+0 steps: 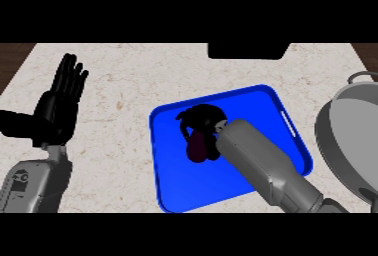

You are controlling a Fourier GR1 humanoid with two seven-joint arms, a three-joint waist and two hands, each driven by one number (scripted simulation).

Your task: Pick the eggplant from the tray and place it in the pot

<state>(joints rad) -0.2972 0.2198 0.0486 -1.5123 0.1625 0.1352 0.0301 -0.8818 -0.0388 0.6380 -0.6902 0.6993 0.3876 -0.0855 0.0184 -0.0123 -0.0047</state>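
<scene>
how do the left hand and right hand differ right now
The left hand is open, fingers straight up, resting over bare counter; the right hand is curled over the eggplant on the blue tray. Both are black on grey forearms.

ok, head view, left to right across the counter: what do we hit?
Open black left hand, resting fingers up → blue rectangular tray holding the dark purple eggplant under the black right hand → grey metal pot.

1 tray (262,102), 1 eggplant (199,149), 1 pot (347,130), 2 robot hands: left (63,97), right (198,120)
</scene>
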